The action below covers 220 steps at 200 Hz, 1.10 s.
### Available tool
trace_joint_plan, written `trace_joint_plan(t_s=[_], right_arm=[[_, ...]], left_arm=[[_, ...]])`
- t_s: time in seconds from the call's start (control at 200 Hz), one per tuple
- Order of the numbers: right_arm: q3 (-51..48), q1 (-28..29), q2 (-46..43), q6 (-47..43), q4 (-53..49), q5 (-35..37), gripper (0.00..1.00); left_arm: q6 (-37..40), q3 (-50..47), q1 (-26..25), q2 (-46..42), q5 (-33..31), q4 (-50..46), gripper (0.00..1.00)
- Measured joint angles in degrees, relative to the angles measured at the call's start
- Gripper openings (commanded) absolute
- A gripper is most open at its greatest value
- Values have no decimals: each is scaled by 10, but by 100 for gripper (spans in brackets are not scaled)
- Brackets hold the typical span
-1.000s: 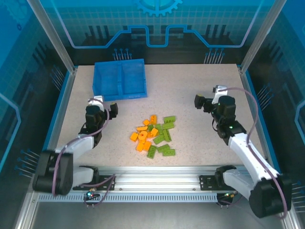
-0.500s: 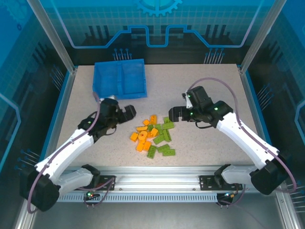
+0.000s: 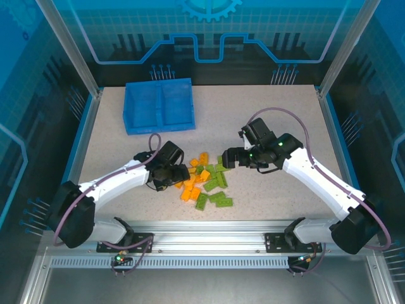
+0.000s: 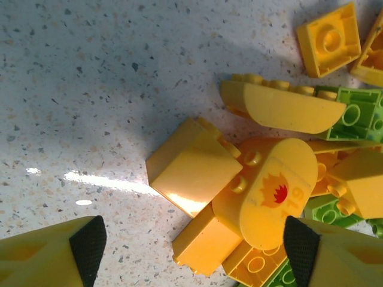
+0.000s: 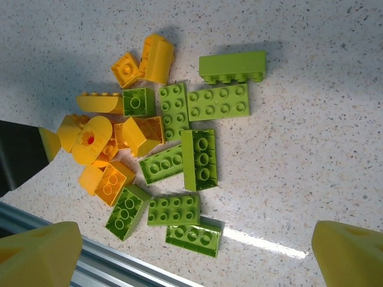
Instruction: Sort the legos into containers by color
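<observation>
At centre frame from above, the legos (image 3: 205,180) lie heaped, the blue bin (image 3: 158,124) at upper left. Left gripper (image 3: 176,175) straddles orange bricks (image 4: 191,164), jaws apart, likely to pinch one; right gripper (image 3: 229,158) hovers wide over green bricks (image 5: 218,101).

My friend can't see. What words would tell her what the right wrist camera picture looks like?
Small plastic studded bricks lie heaped on a speckled white table: orange bricks bunched on the left, light green bricks on the right. The right gripper hangs above them, its two yellow fingers wide open at the bottom corners, holding nothing.
</observation>
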Motion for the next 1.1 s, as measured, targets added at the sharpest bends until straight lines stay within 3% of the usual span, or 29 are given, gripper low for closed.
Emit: trace_joint_plan(t_s=[0.19,0.46,0.95,1.1], right_arm=[[0,3,0,8,-1,2,100],[0,9,0,22,-5,10,100],[0,15,0,28,-15,17,100],[0,15,0,29,-15,18,100]], left_arm=[[-10,0,23,20,-3,10,71],[9,0,44,65,37,46,78],[10,-27,44,82,39,27,74],[19,-27,44,86,26,24,66]])
